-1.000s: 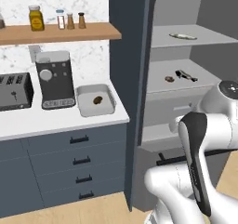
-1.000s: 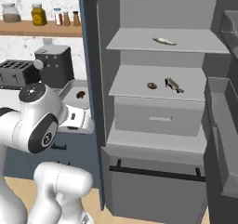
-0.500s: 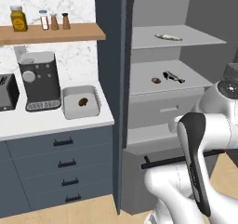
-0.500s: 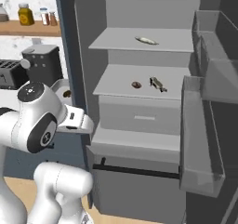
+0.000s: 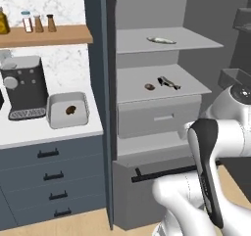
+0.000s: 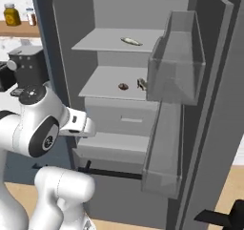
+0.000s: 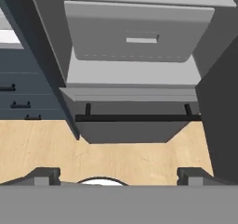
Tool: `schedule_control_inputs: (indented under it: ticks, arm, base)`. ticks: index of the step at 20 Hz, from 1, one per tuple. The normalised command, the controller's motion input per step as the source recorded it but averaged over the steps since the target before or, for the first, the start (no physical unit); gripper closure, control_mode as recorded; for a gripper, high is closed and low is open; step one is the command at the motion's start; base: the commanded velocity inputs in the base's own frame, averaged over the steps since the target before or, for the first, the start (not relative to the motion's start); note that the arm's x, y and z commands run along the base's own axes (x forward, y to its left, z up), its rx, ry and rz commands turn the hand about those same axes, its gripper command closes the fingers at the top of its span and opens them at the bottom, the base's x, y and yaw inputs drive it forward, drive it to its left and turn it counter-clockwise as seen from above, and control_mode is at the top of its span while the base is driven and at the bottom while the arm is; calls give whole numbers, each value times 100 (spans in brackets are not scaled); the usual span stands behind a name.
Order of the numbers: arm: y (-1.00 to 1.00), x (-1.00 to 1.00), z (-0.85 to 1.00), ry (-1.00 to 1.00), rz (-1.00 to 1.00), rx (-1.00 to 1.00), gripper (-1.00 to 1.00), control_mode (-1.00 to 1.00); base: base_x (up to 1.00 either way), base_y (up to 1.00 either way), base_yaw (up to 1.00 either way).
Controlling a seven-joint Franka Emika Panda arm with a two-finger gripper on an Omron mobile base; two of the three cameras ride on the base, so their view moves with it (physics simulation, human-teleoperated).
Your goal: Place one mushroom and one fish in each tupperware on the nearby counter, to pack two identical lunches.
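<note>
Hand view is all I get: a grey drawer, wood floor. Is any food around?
Observer: Yes. A mushroom and a fish lie apart on the shelf above that drawer.
Operator: Just one fish?
Observer: No, a second fish lies on the top shelf.
Operator: Where do they go?
Observer: A tupperware on the counter already holds a mushroom.

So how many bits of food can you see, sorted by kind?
Fish: 2, one on the top shelf, one on the middle shelf
Mushrooms: 2, one beside that fish, one in the tupperware
Total: 4
</note>
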Motion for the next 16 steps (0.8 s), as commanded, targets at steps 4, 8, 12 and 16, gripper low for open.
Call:
schedule_control_inputs:
  ticks: [4, 8, 12, 16]
  arm:
    - [0, 0, 0, 0, 0, 0, -100, 100]
    - [0, 0, 0, 0, 0, 0, -100, 100]
    - [0, 0, 0, 0, 0, 0, -100, 100]
    - [0, 0, 0, 0, 0, 0, -100, 100]
  base:
    - [50, -4, 0]
    - [62, -3, 0]
    - [56, -20, 0]
    - [44, -31, 0]
